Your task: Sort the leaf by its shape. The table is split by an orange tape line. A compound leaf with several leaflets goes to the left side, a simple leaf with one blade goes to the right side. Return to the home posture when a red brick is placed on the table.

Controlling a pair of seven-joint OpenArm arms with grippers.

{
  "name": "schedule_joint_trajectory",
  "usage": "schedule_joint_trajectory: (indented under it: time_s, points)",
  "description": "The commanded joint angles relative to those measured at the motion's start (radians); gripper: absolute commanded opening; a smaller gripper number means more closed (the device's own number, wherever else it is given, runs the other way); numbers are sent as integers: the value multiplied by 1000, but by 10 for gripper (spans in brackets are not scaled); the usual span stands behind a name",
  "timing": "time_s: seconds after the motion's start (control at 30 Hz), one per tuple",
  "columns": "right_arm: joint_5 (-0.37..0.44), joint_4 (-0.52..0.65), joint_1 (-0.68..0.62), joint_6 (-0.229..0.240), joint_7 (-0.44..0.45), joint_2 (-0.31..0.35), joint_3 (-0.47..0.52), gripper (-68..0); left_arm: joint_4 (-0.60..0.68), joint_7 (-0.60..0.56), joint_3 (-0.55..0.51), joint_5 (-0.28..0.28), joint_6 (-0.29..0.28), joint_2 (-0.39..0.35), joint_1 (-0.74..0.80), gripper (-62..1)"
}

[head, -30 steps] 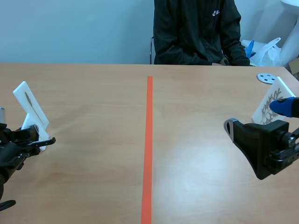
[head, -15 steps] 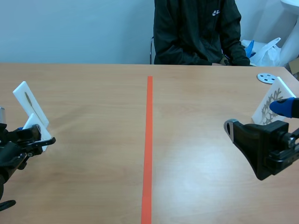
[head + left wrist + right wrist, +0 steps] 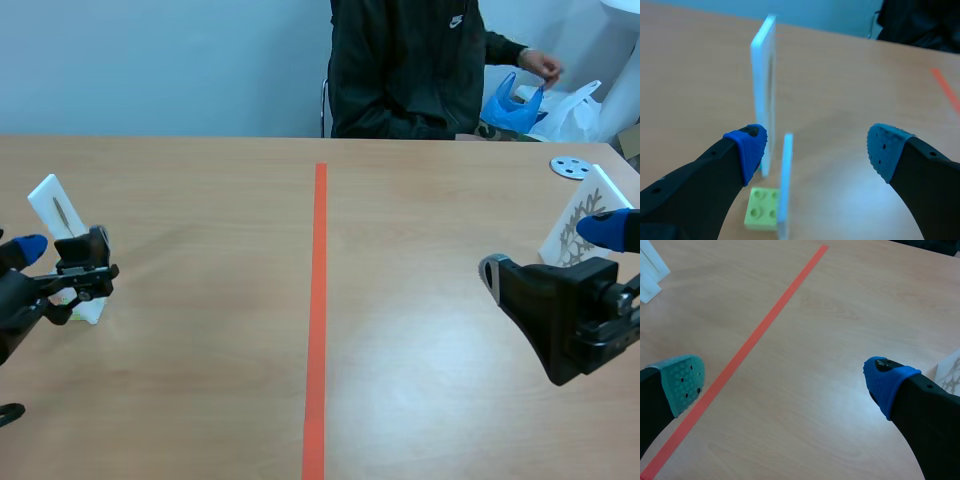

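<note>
Two broad halves of bare tabletop [image 3: 200,380] lie either side of the orange tape line [image 3: 318,300], with open room between the arms and out to the far edge, where a person [image 3: 410,70] sits holding a blue bag [image 3: 508,100]. The right end effector [image 3: 785,380] hangs over the right half, fingers spread wide with nothing between them. The left end effector [image 3: 815,150] is spread open too, near the left edge. The slim-leaf card [image 3: 765,85] stands upright between its fingers, close against the left-hand pad [image 3: 751,147], on a white stand [image 3: 785,185] with a green brick [image 3: 761,215]. The branched-leaf card [image 3: 575,225] leans near the right edge, just behind the right end effector, with a grey disc [image 3: 571,167] beyond it.
</note>
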Motion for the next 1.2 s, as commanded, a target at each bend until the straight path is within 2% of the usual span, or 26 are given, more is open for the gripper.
schedule_joint_trajectory:
  time_s: [0.0, 0.1, 0.23, 0.37, 0.47, 0.57, 0.7, 1.17]
  points:
    - [12, 3, 11, 0, 11, 14, 6, 4, 71, -11, -4, -6, 0, -19, 31, -93]
    - [12, 3, 11, 0, 11, 14, 6, 4, 196, -6, -7, -6, -58, -46, 107, -26]
    - [12, 3, 11, 0, 11, 14, 6, 4, 388, 34, -8, -6, -156, -85, 226, 13]
    - [11, 3, 11, 0, 11, 14, 6, 4, 577, 93, -7, -6, -240, -115, 339, 14]
    - [11, 3, 11, 0, 11, 14, 6, 4, 709, 214, -7, -6, -274, -125, 402, 14]
    - [11, 3, 11, 0, 12, 14, 9, 4, 811, 280, -7, -7, -280, -130, 452, 14]
    - [11, 3, 12, 0, 13, 14, 10, 4, 882, 300, -4, -14, -280, -129, 496, 14]
    - [15, 3, 12, 0, 15, 14, 10, 4, 887, 351, 44, -13, -280, -129, 552, 14]
